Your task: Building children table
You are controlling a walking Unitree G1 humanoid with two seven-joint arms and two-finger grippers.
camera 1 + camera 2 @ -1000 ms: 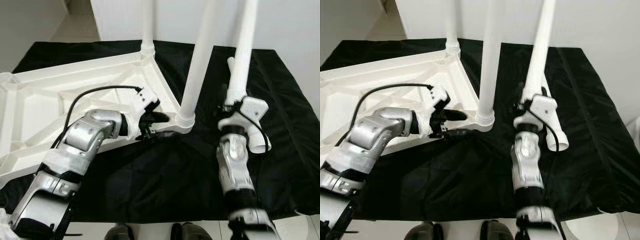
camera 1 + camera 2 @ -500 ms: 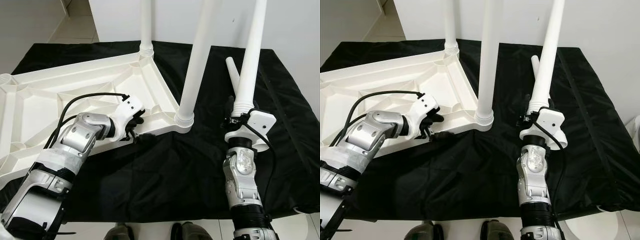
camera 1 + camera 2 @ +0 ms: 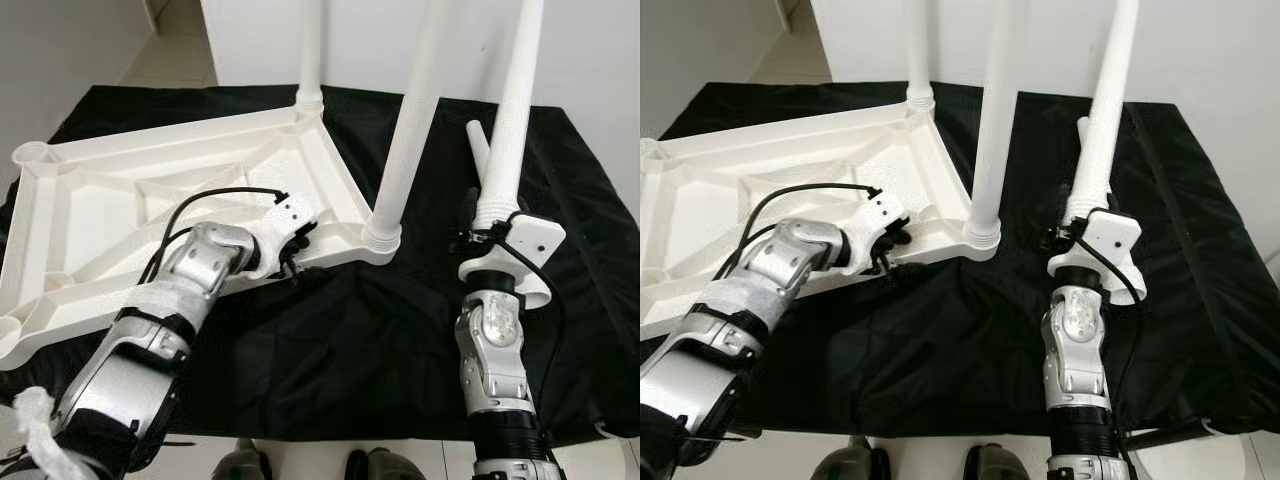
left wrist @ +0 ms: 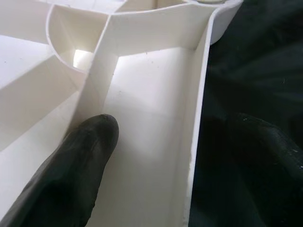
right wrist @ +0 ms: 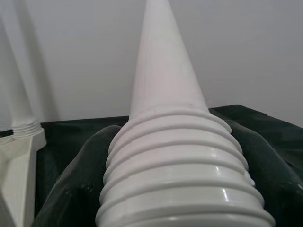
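The white tabletop (image 3: 150,200) lies upside down on a black cloth (image 3: 340,340), in the left half of the frame. Two legs (image 3: 412,120) stand up from its right corners. The left end effector (image 3: 297,250) is open around the tabletop's near edge. The right end effector (image 3: 478,238) holds a loose leg (image 3: 510,120) pointing forward, right of center. Another leg (image 3: 478,145) lies behind it.

Four white legs (image 3: 510,120), one tabletop (image 3: 90,210), one black cloth (image 3: 330,350).
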